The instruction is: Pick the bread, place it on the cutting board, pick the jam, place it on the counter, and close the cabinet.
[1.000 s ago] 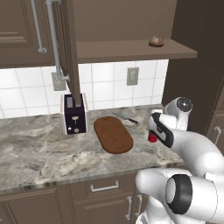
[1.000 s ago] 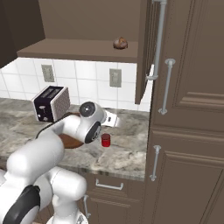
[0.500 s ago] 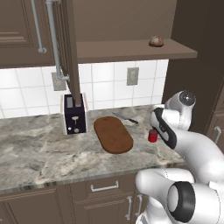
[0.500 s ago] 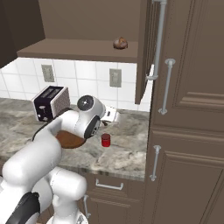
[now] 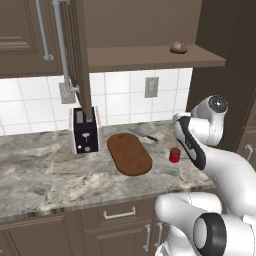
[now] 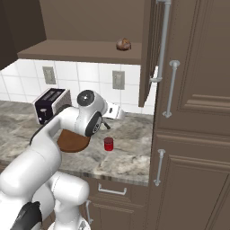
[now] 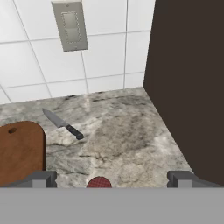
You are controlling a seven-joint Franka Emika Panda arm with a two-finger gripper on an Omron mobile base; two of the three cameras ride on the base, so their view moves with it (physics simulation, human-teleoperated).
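Now your tool is spread wide and empty above the jar on the worktop; lift it clear, because the bun waits on the shelf.

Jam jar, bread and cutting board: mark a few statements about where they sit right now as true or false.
1. The jam stands on the counter, beside the cutting board. True.
2. The bread lies on the cutting board. False: it sits on the open cabinet shelf; the board is bare.
3. The tool is clamped on the jam. False: its jaws are open, the jar between them untouched.
4. A knife lies on the counter behind the board. True.
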